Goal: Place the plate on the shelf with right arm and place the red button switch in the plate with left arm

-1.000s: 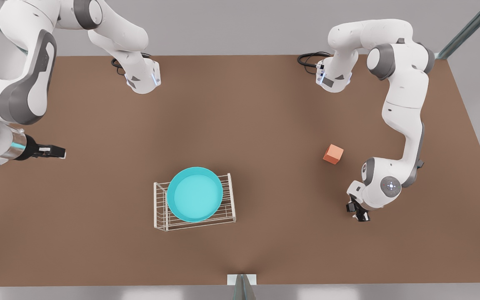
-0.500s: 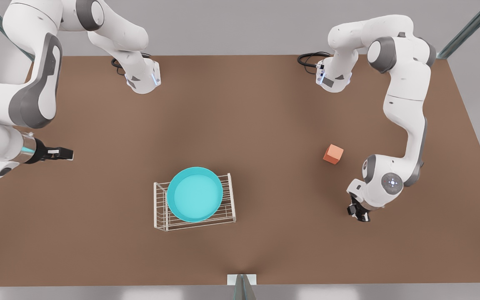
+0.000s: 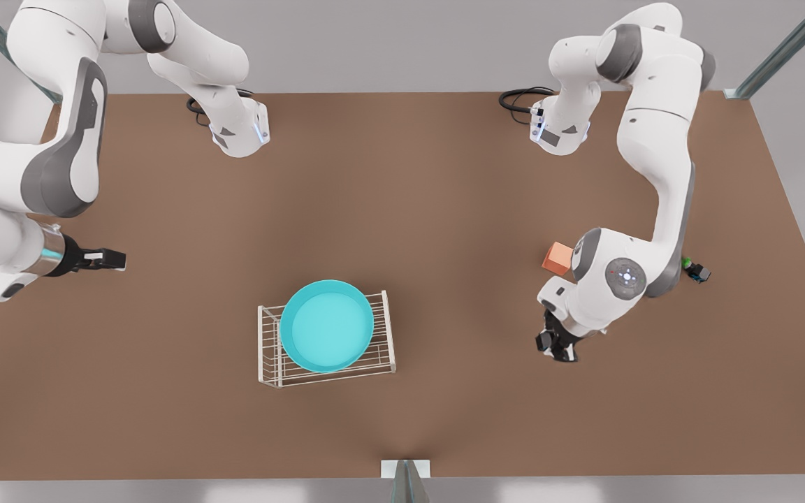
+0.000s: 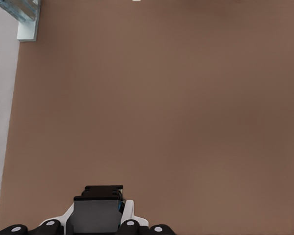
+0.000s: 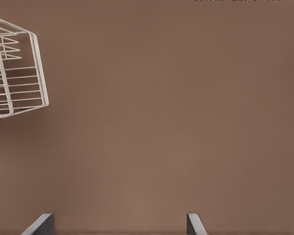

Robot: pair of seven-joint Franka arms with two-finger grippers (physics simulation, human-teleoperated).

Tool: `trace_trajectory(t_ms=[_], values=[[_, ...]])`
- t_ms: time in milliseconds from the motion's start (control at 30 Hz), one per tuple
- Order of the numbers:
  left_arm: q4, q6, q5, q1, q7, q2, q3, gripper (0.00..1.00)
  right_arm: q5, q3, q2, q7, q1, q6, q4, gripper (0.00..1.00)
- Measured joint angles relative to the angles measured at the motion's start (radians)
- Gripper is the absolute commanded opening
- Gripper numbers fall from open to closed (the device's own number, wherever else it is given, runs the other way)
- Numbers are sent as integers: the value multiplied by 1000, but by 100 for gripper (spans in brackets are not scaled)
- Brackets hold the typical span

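1. The brown tabletop (image 3: 402, 209) carried everything; both arms reached in from its far edge.
2. The shelf (image 3: 273, 367) stood near the front middle, with the plate (image 3: 327, 325) lying flat on its bars and its rim overhanging the far side a little. That half of the task looked done.
3. The right claw (image 3: 112, 260) hung at the front view's left, well apart from the shelf, spread wide and empty. This arm seemed to be waiting.
4. The left claw (image 3: 557, 347) pointed down over bare tabletop at the front view's right, well apart from the plate.
5. An orange cube (image 3: 556, 257) sat just behind that arm's wrist.
6. A green-capped switch (image 3: 694, 269) lay past the arm's elbow, near the front view's right edge.
7. In the left wrist view, the left claw was drawn narrow on a small dark grey body, which I judged to be the red button switch (image 4: 97, 211); its red cap was hidden.
8. The step in hand looked like carrying the switch to the plate. To do it well, the left arm should travel high enough to clear the shelf's end rail and the plate's raised rim. It should stop over the plate's middle, not its overhanging edge, lower until close above the dish, then release so the tiny piece does not bounce out or tip the plate.
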Motion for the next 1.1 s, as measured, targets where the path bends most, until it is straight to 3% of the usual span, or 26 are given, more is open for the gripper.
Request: trace_trajectory(t_ms=[267,600,800,1100], values=[[66,-212,-82,-126,-101,-45,0,43,-31,-8,21,4,75,-5,0,100],[168,-325,-143,-339,-317,-43,0,43,-32,-21,-6,12,-34,-1,11,100],[255,-298,-168,-429,-465,20,3,43,-30,-12,-5,17,-29,1,30,100],[349,-102,-179,-546,-689,124,13,43,-29,-14,-5,22,-34,3,39,100]])
